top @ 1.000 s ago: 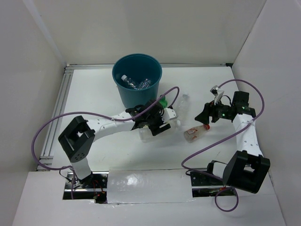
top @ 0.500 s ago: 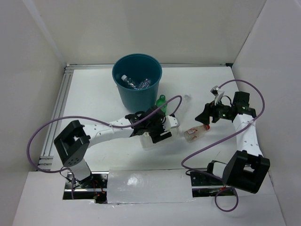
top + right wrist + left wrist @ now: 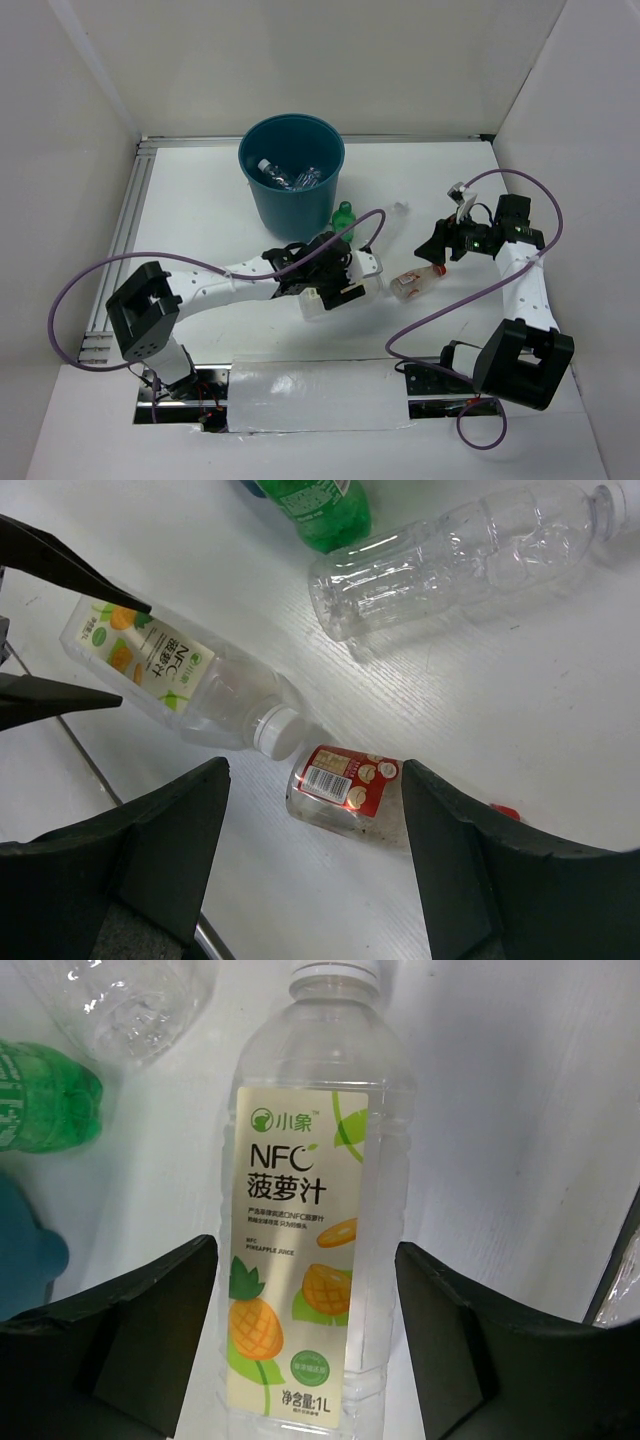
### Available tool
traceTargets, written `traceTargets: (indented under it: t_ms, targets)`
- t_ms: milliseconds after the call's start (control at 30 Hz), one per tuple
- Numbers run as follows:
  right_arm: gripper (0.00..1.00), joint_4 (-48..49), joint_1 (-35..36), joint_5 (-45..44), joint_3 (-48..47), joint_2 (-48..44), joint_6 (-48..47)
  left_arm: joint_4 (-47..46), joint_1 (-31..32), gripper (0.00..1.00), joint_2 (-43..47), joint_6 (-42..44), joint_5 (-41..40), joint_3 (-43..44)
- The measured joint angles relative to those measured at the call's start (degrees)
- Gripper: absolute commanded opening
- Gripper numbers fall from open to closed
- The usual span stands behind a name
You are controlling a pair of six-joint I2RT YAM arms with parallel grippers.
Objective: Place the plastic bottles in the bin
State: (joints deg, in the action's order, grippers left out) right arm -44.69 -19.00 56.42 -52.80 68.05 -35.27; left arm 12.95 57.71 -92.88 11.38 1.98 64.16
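Observation:
The teal bin (image 3: 292, 200) stands at the back with clear bottles (image 3: 285, 177) inside. My left gripper (image 3: 338, 282) is open, its jaws on either side of the big bottle with the white-orange-green label (image 3: 310, 1210) lying on the table, a gap on each side. The small green bottle (image 3: 343, 214) stands by the bin. A clear bottle (image 3: 392, 216) lies right of it. My right gripper (image 3: 440, 246) is open and empty, above the red-capped bottle (image 3: 355, 785), which lies on its side.
White walls close in the table on the left, back and right. An aluminium rail (image 3: 120, 240) runs along the left edge. Purple cables (image 3: 90, 280) loop from both arms. The bin's teal wall (image 3: 25, 1255) shows at the left of the left wrist view.
My left gripper has slid a little toward the near side across the labelled bottle, uncovering the green bottle. The right arm has not moved.

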Motion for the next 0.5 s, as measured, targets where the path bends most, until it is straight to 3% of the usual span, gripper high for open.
traceTargets:
  t_ms: [100,133,500]
  targets:
    - [0.77,0.0,0.0,0.0,0.0,0.0,0.0,0.5,0.0,0.88,0.5,0.1,-0.7,0.0]
    - [0.77,0.0,0.0,0.0,0.0,0.0,0.0,0.7,0.0,0.99,0.5,0.1,-0.7,0.1]
    - [0.77,-0.3,0.0,0.0,0.0,0.0,-0.3,1.9,0.0,1.00,-1.5,-0.8,0.9,0.2]
